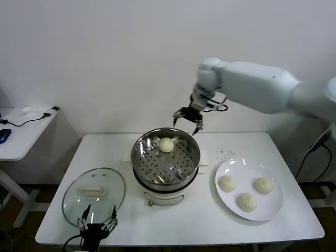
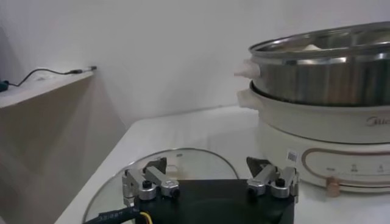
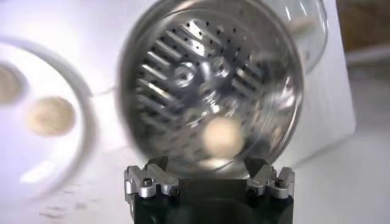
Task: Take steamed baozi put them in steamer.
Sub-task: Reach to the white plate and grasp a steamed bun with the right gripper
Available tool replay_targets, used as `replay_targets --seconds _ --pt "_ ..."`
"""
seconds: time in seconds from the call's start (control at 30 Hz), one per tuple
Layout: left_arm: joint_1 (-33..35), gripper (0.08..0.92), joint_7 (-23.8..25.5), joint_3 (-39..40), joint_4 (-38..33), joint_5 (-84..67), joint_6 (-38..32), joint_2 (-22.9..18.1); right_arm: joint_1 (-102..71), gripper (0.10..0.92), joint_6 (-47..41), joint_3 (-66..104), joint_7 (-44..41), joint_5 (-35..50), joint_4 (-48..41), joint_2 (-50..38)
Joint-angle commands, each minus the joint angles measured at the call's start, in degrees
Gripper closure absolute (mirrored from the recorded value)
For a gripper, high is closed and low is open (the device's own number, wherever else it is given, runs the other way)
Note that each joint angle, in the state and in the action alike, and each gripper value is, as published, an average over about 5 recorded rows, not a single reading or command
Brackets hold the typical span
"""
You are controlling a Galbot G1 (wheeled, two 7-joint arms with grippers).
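Right arm (image 1: 262, 84): smooth white rounded shells, a bulbous joint housing towards the wrist, with thin black cables looping at the wrist. Right end effector (image 1: 188, 122): black body with dark, claw-like fingers; in the right wrist view, silver metal finger brackets (image 3: 152, 181) fixed with black screws onto a black base. Left end effector (image 1: 97, 224): black body, black-tipped fingers, the same screwed silver brackets (image 2: 149, 185), and a black cable with a yellow wire at its base.
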Motion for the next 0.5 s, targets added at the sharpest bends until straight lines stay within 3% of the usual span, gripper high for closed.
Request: replay_targets --seconds 0.03,0.27,0.5 --pt "-0.1 0.177 0.0 0.0 0.1 -0.1 -0.1 0.0 9.5 0.203 -19.7 -15.1 1.5 11.2 14.1 -17.9" --pt "-0.4 0.177 0.0 -0.2 0.2 -0.2 -0.1 -0.1 5.8 0.203 -33.9 -20.2 8.6 13.6 25.3 -25.9" --pt "-0.2 0.177 -0.1 -0.4 0.0 -0.3 -0.1 -0.6 -4.8 0.203 -42.5 -13.3 15.6 14.8 25.5 -26.3"
